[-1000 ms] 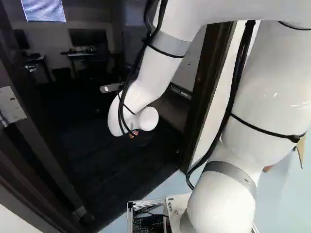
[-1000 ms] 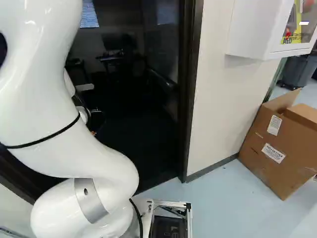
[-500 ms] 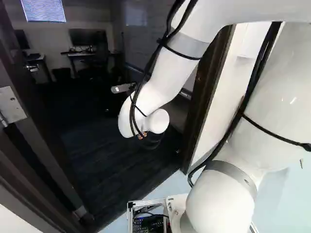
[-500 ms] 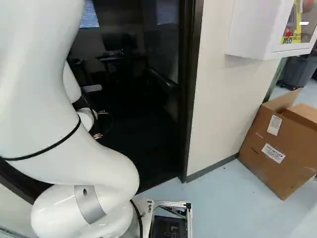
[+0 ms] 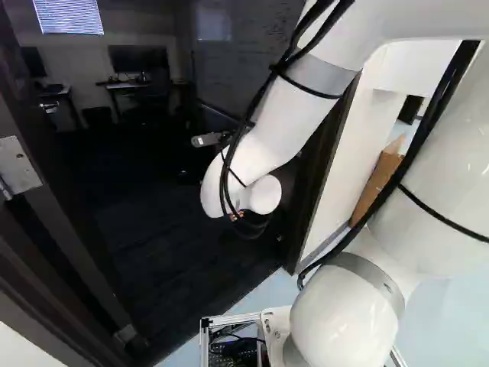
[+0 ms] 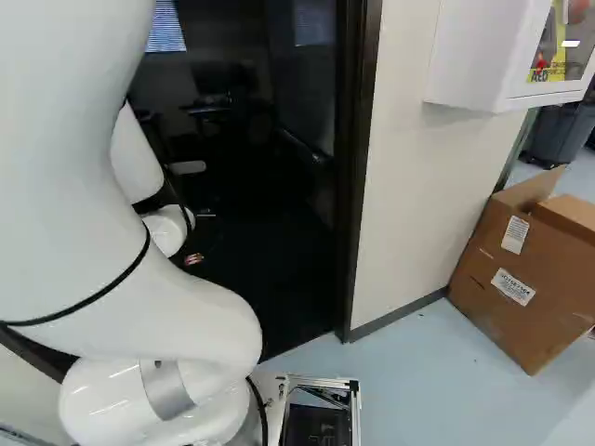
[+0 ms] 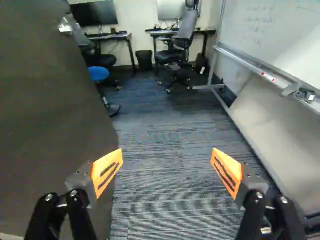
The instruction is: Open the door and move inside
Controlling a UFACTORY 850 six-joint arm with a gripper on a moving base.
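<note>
Flanking the striped carpet: dark door, standing open into the room, its face close beside one finger of the tool; metal handle toward its far edge. Tool: two orange-padded fingers, wide apart, carpet visible between. Opposite the door: whiteboard on a metal frame, narrowing the passage. Farther ahead: office chair, black waste bin, monitor, and a blue seat near the door. Dark door frame, right of the arm in the left base view. Outside, beside the wall: opened cardboard box, cut off at the right base view's edge; white wall cabinet above. Obscured: tool, behind the wrist in both base views; room floor, too dark there for detail; door's near end, cropped in the wrist view.
</note>
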